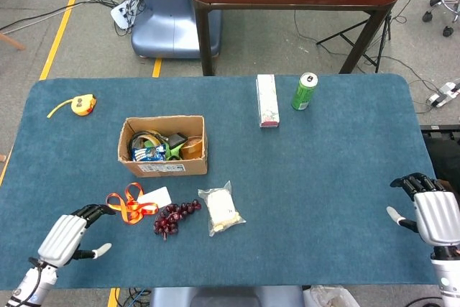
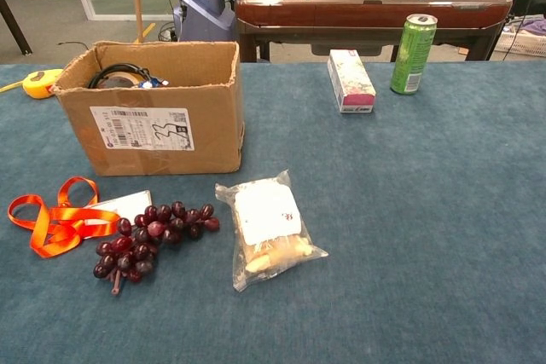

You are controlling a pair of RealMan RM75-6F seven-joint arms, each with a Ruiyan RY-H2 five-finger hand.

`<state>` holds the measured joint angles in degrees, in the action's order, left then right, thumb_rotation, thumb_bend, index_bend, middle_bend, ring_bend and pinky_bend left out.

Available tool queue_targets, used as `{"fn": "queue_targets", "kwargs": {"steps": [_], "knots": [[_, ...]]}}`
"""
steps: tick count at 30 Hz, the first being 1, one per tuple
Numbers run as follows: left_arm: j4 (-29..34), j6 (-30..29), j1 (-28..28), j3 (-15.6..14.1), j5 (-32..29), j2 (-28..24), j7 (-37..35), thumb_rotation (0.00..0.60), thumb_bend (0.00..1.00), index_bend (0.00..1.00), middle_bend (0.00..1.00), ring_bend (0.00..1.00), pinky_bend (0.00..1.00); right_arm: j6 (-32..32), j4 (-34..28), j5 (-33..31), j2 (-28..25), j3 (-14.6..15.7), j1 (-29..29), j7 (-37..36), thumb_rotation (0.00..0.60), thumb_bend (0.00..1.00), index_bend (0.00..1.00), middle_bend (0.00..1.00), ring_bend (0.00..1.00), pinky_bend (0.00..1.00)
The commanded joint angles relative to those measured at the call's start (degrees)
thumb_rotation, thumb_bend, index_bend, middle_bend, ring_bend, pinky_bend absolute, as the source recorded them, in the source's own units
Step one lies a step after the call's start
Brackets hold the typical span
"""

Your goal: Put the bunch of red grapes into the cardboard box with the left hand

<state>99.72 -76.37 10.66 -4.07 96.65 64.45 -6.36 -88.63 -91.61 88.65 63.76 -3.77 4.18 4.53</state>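
- The grapes (image 2: 152, 236) are seen lying loose on the bench (image 1: 323, 177), just near of the box (image 1: 163, 146), between an orange ribbon (image 2: 53, 219) on the left and a clear bag (image 2: 266, 229) on the right.
- They look like a dark red cluster of small round berries (a short stem sticks out at the near end).
- The left hand (image 1: 66, 236) hovers near-left of the grapes, fingers apart, nothing held; the right hand (image 1: 431, 210) sits far right, also empty with fingers spread.
- The ribbon and its card could be snagged in the grasp, since both touch the bunch.
- Berries could be dropped if only a few are pinched.
- The box is already partly filled, so the bunch might catch on its rim.
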Motion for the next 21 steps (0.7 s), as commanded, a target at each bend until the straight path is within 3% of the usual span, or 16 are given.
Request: {"fn": "queue_targets", "kwargs": {"steps": [1,11,18,21], "knots": [[1.6,1.5,1.0,0.0,-0.2,0.7,2.8,0.6,0.15,0.29,0.3,0.25,0.38,0.0,-0.1,-0.1,-0.2,-0.1,0.0,-0.1,0.6,0.15,0.43,0.43,0.29,0.41],[4.5,8.5,5.5,1.0,-1.1,4.7,11.9,0.6,0.15,0.28,0.3,0.23,0.38,-0.8,-0.8,0.1,-0.9,-0.3,-0.5,-0.5,0.6,0.15,0.43,0.43,0.29,0.41],[8.1,13.7,7.8,2.8,-8.5,6.6,20.0,0.6,0.15,0.16,0.22,0.18,0.38,-1.5,-1.4,0.1,-1.5,-0.4,-1.0,-0.8,0.6,0.15,0.43,0.43,0.29,0.41],[9.0,13.8,8.3,3.7,-10.6,7.8,23.3,0.6,0.15,0.13,0.19,0.16,0.31,-1.8,-1.7,0.2,-1.9,-0.4,-1.2,-0.9,0.6,0.15,0.43,0.43,0.29,0.41]]}}
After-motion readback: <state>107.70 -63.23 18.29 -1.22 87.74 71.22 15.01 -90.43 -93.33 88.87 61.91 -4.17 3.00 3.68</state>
